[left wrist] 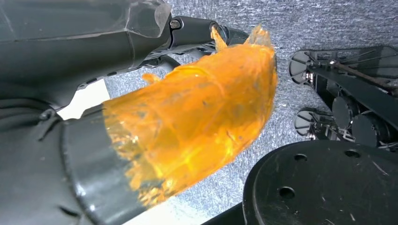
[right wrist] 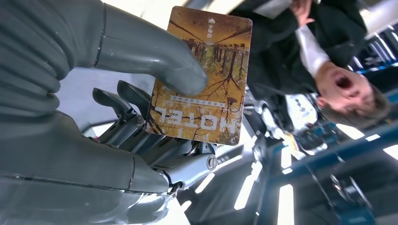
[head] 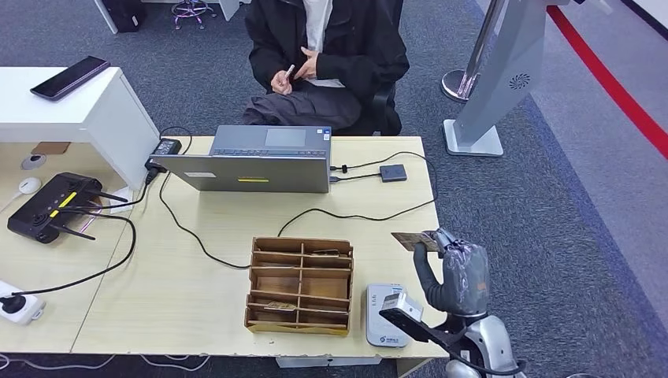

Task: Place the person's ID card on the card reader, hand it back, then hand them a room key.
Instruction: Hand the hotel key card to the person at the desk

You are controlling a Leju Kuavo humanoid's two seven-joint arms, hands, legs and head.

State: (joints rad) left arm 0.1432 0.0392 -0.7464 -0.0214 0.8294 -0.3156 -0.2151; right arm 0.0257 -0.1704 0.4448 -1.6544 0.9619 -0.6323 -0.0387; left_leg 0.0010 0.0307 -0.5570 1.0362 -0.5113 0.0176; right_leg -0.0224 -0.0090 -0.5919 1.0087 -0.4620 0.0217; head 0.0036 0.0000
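Note:
My right hand [head: 453, 272] is raised over the table's right edge, just beyond the white card reader [head: 384, 321]. It pinches a brown-yellow room key card [head: 415, 240] between thumb and fingers. In the right wrist view the key card [right wrist: 202, 79] reads HOTEL, with the thumb [right wrist: 155, 56] pressed on its face. The person [head: 327, 47] sits across the table, holding a small card [head: 288, 72] in both hands. My left hand [left wrist: 141, 117] hangs over the grey floor and holds nothing; its thumb is wrapped in orange film.
A wooden compartment box [head: 299, 285] stands left of the reader. Further back are a laptop [head: 260, 161], trailing black cables and a small black box [head: 392, 172]. A black router [head: 53, 206] and a power strip [head: 20, 305] lie at the left. A grey stand [head: 488, 102] rises beyond the table's right corner.

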